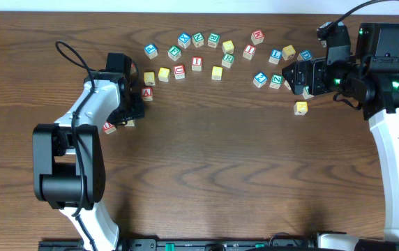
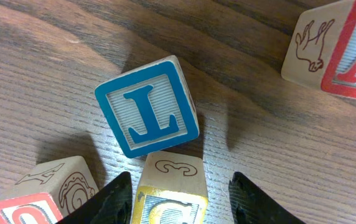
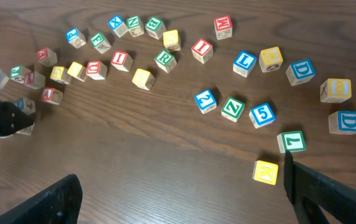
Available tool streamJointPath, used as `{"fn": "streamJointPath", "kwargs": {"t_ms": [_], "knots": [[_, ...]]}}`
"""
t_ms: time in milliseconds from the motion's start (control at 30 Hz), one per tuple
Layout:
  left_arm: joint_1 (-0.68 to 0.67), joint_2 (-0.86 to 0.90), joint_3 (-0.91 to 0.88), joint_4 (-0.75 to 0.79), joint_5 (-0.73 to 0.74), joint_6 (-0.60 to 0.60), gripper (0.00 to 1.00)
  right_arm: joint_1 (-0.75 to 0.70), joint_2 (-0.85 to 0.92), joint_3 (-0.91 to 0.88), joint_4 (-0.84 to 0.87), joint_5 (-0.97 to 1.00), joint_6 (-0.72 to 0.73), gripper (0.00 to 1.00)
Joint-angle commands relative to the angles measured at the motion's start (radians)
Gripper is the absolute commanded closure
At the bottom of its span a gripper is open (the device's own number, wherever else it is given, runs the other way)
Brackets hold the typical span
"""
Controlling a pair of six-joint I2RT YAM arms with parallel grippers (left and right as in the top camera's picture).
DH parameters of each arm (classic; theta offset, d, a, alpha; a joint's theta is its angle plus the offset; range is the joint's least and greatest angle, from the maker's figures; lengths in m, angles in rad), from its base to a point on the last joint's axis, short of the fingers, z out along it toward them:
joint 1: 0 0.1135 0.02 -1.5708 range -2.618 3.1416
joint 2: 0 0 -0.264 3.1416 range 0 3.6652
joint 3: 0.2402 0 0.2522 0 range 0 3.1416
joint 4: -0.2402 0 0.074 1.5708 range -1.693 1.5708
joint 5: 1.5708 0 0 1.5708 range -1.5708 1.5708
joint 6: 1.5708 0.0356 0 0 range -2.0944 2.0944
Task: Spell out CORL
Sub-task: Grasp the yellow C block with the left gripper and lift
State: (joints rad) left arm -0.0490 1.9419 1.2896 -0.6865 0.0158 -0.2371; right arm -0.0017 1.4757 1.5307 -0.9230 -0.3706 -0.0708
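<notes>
In the left wrist view my left gripper (image 2: pixel 181 179) is open, with a finger on each side of a yellow C block (image 2: pixel 172 196) on the table. There is a gap at its right finger. A blue T block (image 2: pixel 147 107) lies tilted just beyond it. A red-lettered block (image 2: pixel 41 198) is at its left and a red A block (image 2: pixel 346 50) is far right. Overhead, the left gripper (image 1: pixel 131 113) is at the table's left. My right gripper (image 1: pixel 290 75) is open and empty above blocks at the table's right.
An arc of several letter and number blocks spans the back of the table (image 1: pixel 206 174), from a blue one (image 1: pixel 150 50) to a yellow one (image 1: pixel 300 107). In the right wrist view a yellow K block (image 3: pixel 266 172) and a green 7 block (image 3: pixel 291 141) lie by the right finger.
</notes>
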Motion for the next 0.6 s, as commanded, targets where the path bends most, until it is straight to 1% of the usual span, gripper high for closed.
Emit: {"fn": "streamJointPath", "kwargs": {"t_ms": [0,333,467,567], "knots": [[-0.003,0.019,-0.013,-0.008,-0.016,-0.005,0.52,-0.004,0.002,0.019,-0.002,-0.013,-0.013,0.01],[-0.003,0.019,-0.027,-0.004,-0.016,-0.005,0.52,-0.004,0.002,0.019,-0.002,-0.013,-0.013,0.01],[-0.003,0.019,-0.027,0.000,-0.016,-0.005,0.59,-0.004,0.002,0.019,-0.001,-0.013,-0.013,0.01],[-0.003,0.019,-0.027,-0.001,-0.016,-0.005,0.60,-0.004,0.002,0.019,-0.001,-0.013,-0.013,0.01]]}}
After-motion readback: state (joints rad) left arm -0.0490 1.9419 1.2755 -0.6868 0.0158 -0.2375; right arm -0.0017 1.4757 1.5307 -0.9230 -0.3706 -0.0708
